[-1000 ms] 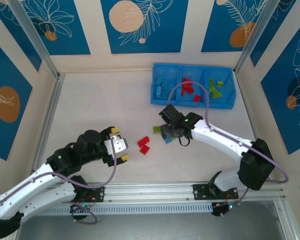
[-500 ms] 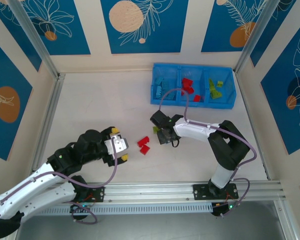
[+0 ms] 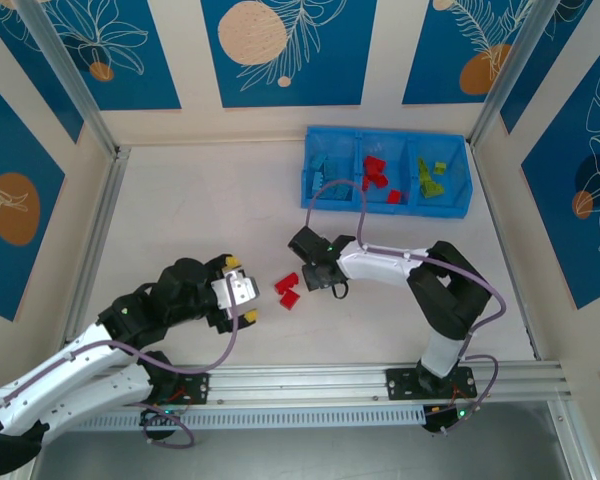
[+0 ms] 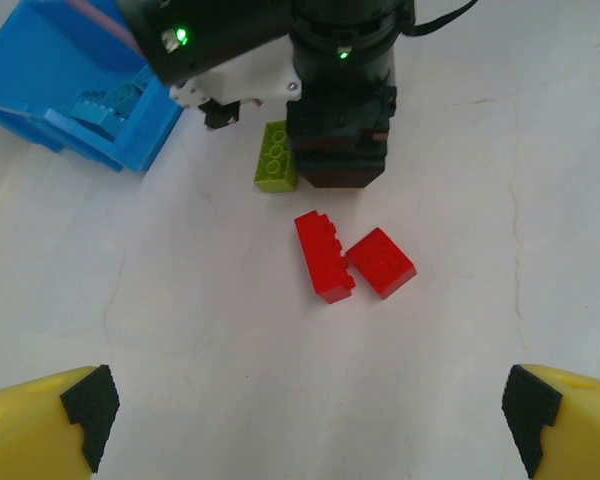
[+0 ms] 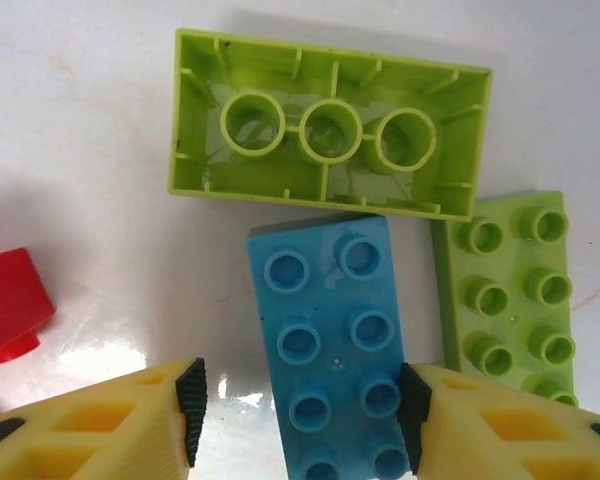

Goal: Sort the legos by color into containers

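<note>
Blue brick (image 5: 340, 350) — green bricks (image 5: 325, 125) close, two sides

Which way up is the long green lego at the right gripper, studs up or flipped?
Flipped. The long green lego shows its hollow underside with three round tubes; the blue lego beside it shows studs.

The top view looks down from high behind the near edge over the whole worktop (image 3: 180, 220). The left wrist view faces forward and down at two red bricks (image 4: 323, 257), shared with the top view. The right wrist view hangs very close above a light blue brick (image 5: 340, 340).
</note>
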